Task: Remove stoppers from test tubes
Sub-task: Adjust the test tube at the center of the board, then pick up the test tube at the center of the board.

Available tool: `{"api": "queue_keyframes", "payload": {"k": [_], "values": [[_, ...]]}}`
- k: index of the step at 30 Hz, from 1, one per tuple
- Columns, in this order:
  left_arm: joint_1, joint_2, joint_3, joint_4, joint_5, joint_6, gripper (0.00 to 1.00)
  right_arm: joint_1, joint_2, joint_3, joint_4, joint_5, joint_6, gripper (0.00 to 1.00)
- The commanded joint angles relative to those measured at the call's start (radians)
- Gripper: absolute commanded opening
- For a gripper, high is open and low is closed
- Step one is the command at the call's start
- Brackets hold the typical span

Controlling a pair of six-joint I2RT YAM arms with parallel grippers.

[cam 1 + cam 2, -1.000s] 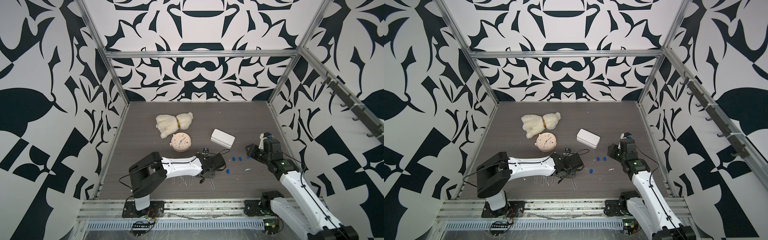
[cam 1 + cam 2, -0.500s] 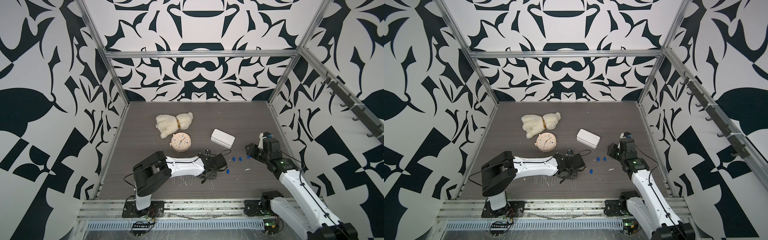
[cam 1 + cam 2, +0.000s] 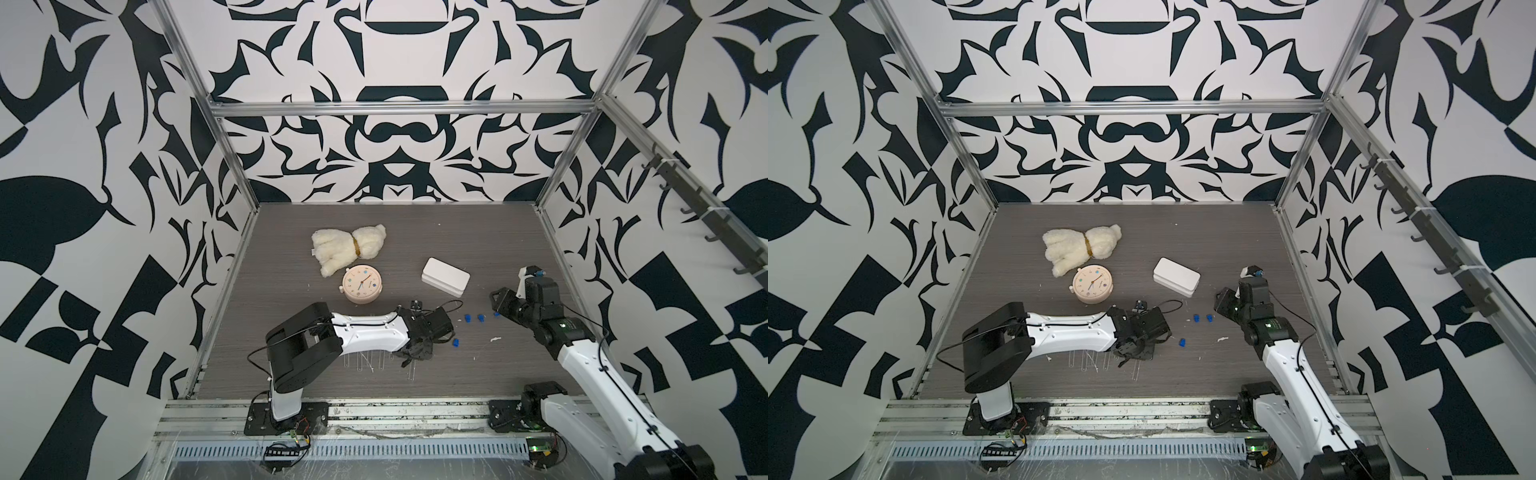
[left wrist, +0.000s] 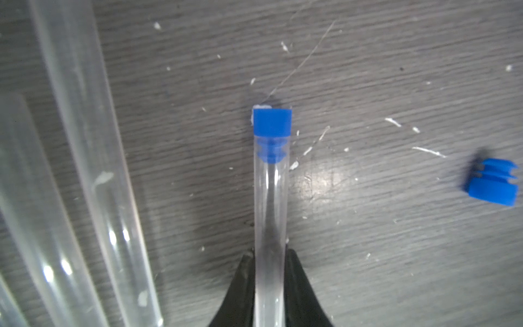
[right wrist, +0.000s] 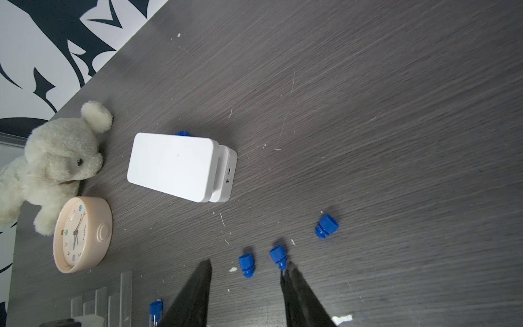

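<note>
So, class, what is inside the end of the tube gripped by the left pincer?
A blue stopper: its ribbed plug shows through the clear tube wall. The tube's other end is hidden beyond the left pincer.

6 blue stoppers [image 5: 327,225], approx. 6 clear tubes [image 4: 268,212] — 1 clock [image 3: 360,286], 1 plush toy [image 3: 347,249], 1 wht box [image 3: 445,276].

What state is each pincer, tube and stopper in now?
left pincer, shut on the held test tube
held test tube, gripped, closed
seated stopper, pushed into the tube's mouth
right pincer, open, empty
loose stoppers, out, lying free
other test tubes, lying flat, open ends
</note>
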Motion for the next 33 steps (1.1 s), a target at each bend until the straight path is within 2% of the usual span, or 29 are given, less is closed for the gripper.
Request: {"api": "queue_keyframes", "payload": {"k": [1,14,27,33], "values": [[0.002,0.021,0.02,-0.088,0.016,0.019,0.27,-0.002,-0.012,0.0,0.033,0.0,0.007,0.43],[0.002,0.093,0.102,-0.239,0.028,0.024,0.3,-0.002,-0.01,-0.01,0.042,0.001,0.012,0.43],[0.0,0.129,0.113,-0.234,0.049,0.027,0.22,-0.002,-0.01,-0.013,0.044,0.001,0.011,0.43],[0.001,0.131,0.107,-0.225,0.049,0.024,0.23,-0.002,-0.009,-0.012,0.048,0.001,0.013,0.43]]}}
